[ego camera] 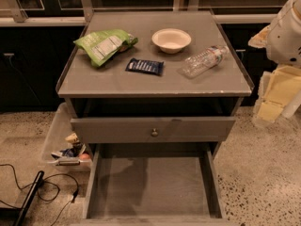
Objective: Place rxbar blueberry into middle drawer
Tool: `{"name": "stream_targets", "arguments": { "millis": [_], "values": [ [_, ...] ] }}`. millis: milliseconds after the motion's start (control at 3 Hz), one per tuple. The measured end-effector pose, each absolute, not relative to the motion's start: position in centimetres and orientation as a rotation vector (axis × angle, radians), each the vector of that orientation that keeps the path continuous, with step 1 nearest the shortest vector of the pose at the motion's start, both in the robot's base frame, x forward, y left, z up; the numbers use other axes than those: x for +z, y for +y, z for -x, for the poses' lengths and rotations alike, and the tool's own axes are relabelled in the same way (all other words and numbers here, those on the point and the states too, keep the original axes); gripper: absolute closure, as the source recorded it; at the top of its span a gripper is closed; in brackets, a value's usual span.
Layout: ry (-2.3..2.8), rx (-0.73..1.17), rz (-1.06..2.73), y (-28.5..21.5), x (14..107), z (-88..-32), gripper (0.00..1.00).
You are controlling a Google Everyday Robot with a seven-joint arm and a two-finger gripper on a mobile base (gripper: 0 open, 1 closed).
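The rxbar blueberry (pixel 145 66), a small dark navy bar with white lettering, lies flat near the middle of the grey cabinet top (pixel 117 81). The middle drawer (pixel 150 187) is pulled out low at the front, showing a bare grey floor and low side walls. My gripper (pixel 275 95), pale yellow below the white arm (pixel 284 29), hangs at the far right edge of the view. It is beside the cabinet's right side, well away from the bar, and holds nothing that I can see.
A green snack bag (pixel 104 44), a white bowl (pixel 171 39) and a clear plastic bottle (pixel 203 60) lie on the cabinet top around the bar. A closed drawer front with a round knob (pixel 154 132) sits above the open drawer. A clear bin (pixel 63 142) and cables (pixel 42 187) are on the floor at left.
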State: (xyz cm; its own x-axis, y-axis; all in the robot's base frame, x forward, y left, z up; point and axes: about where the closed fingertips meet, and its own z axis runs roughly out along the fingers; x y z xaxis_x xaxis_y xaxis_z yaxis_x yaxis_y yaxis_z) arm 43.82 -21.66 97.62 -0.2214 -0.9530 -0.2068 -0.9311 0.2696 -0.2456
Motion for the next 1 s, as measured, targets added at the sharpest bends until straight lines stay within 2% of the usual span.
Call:
{"name": "stream_targets", "arguments": {
  "millis": [667, 1000],
  "values": [
    [2.124, -0.092, 1.758, -20.1, 97.6, -45.5, 0.00],
    [2.031, -0.058, 1.807, -18.0, 96.5, -48.6, 0.00]
  ]
}}
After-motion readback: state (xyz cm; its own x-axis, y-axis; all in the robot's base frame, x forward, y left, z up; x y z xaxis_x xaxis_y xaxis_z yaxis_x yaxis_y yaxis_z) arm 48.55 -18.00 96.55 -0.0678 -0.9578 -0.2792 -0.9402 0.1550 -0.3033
